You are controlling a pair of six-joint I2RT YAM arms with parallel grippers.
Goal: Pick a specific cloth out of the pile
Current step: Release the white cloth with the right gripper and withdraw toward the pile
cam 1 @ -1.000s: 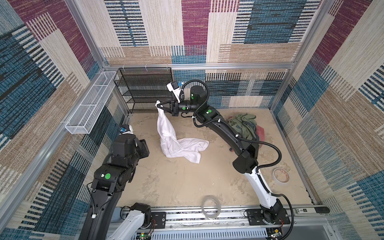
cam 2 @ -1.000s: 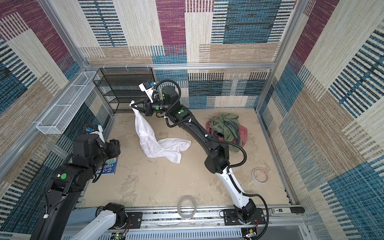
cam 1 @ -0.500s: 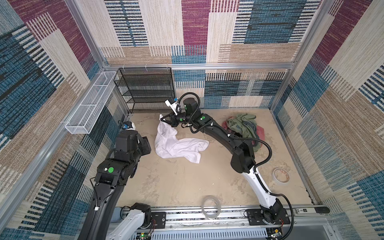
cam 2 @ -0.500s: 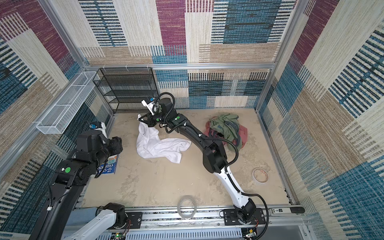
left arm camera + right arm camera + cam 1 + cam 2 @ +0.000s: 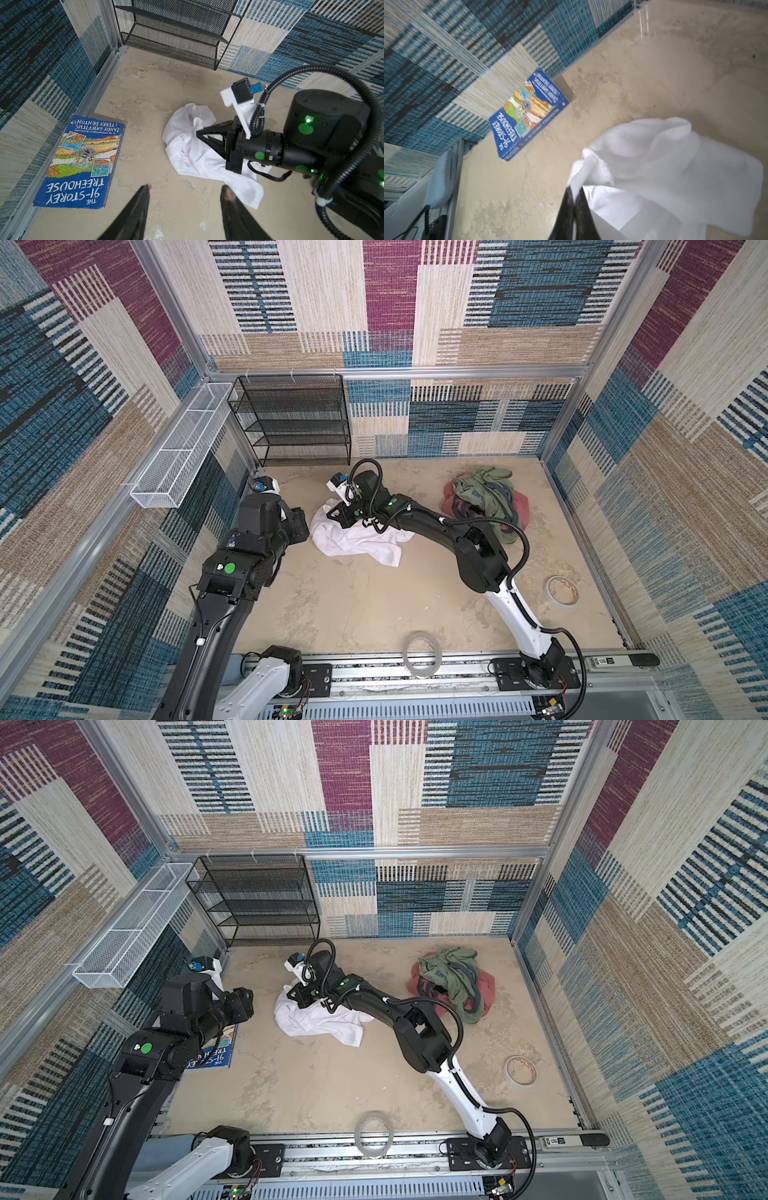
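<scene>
The white cloth point(image 5: 361, 541) point(image 5: 322, 1023) lies crumpled on the floor left of centre, well apart from the pile point(image 5: 484, 499) point(image 5: 453, 982) of olive-green, red-pink and grey garments at the back right. My right gripper point(image 5: 331, 514) point(image 5: 292, 997) reaches across, low over the cloth's left end. It is shut on a fold of the cloth point(image 5: 664, 166), with white fabric pinched between the fingertips of that gripper point(image 5: 574, 190). My left gripper point(image 5: 187, 187) point(image 5: 302, 523) hangs open over bare floor just left of the cloth point(image 5: 187, 149), holding nothing.
A blue book point(image 5: 81, 162) point(image 5: 214, 1052) lies by the left wall under my left arm. A black mesh shelf point(image 5: 299, 418) stands at the back left, beside a white wire basket point(image 5: 178, 452) on the wall. Two tape rolls point(image 5: 563, 591) point(image 5: 422, 653) lie front middle and front right.
My right gripper has come down with the cloth, which hung tall a second ago and now lies heaped on the floor. My left arm has moved closer to the cloth.
</scene>
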